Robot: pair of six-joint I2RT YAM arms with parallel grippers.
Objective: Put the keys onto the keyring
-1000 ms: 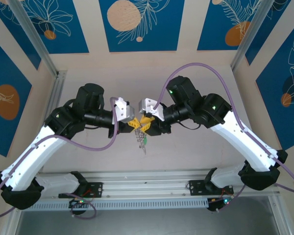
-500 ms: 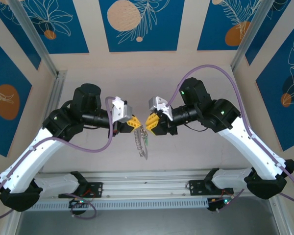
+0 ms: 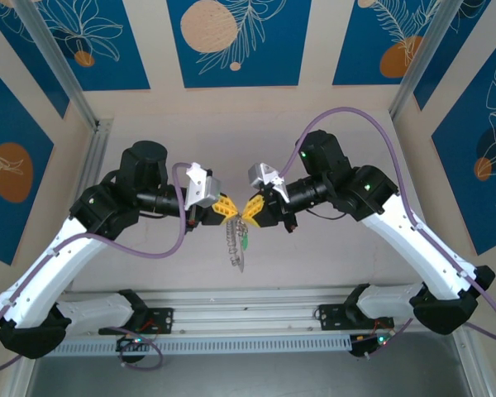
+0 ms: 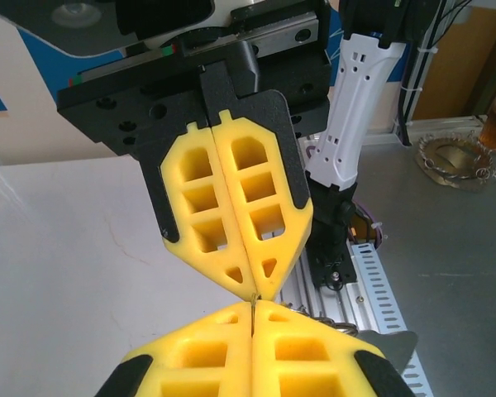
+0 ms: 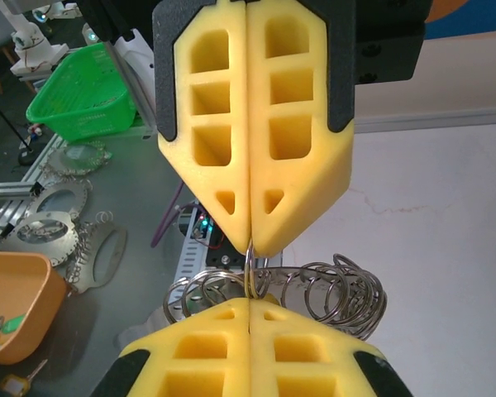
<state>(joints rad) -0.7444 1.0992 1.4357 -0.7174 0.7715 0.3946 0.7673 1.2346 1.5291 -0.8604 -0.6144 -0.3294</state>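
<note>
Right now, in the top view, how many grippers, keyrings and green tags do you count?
grippers: 2, the left gripper and the right gripper, both shut
keyring: 1
green tag: 1
total: 4

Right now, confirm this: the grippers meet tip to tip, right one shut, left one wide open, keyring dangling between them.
Not the left gripper: it is shut too, its yellow fingers pressed together on the keyring, as the right wrist view shows. The rest holds.
</note>
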